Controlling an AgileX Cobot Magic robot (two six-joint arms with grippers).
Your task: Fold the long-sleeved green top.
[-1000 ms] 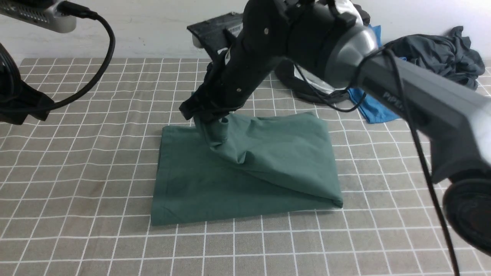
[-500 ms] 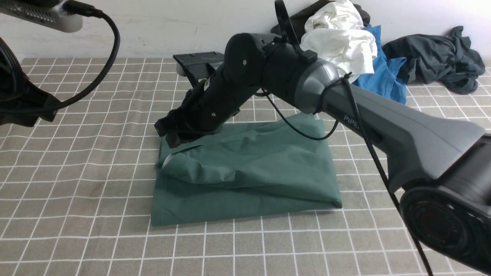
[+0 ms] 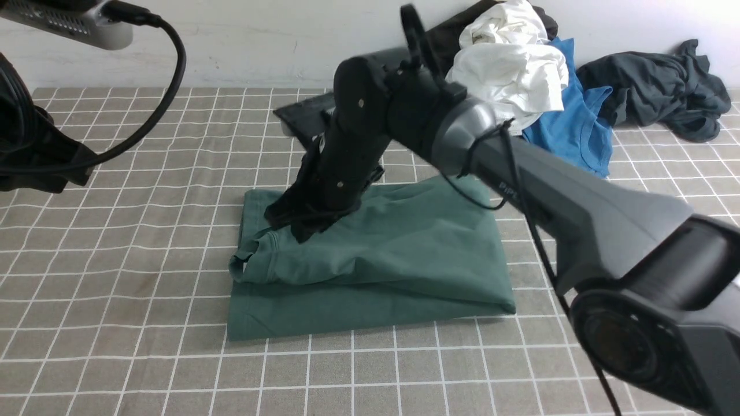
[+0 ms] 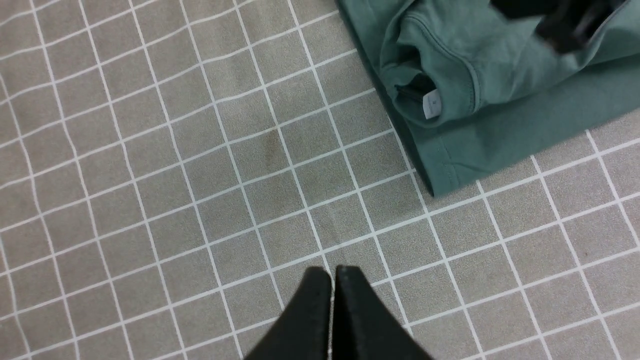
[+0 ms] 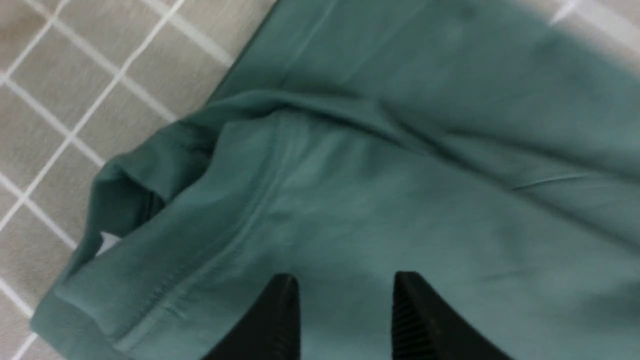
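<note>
Your right gripper (image 5: 346, 280) has its jaws parted, with nothing clamped between the fingertips; it is poised over the neck end of the green top (image 3: 381, 248), and you cannot tell from these views whether it touches the cloth. Your left gripper (image 4: 334, 272) is closed on nothing, over bare table (image 4: 200, 200) to the left of the top.

The top lies in the middle of the table, in front of you, folded over on itself in a compact, uneven bundle. Its upper layer runs slantwise across the lower one, with soft creases through the middle. The ribbed collar (image 4: 467, 75) is at the bundle's left side, curled into a small open loop, and inside it you see the white neck label (image 4: 432, 104). The lower layer shows as a flat panel along the near edge and again at the far left corner. The right side of the bundle ends in a fairly straight edge.

Beyond the top, toward the far right of the table, you find a heap: a white cloth (image 3: 509, 75), a black cloth (image 3: 462, 29) partly behind it, and a blue top (image 3: 578, 121) beside it. To the right of these lies a crumpled dark grey garment (image 3: 659, 86), and behind everything stands a pale wall (image 3: 243, 40).
</note>
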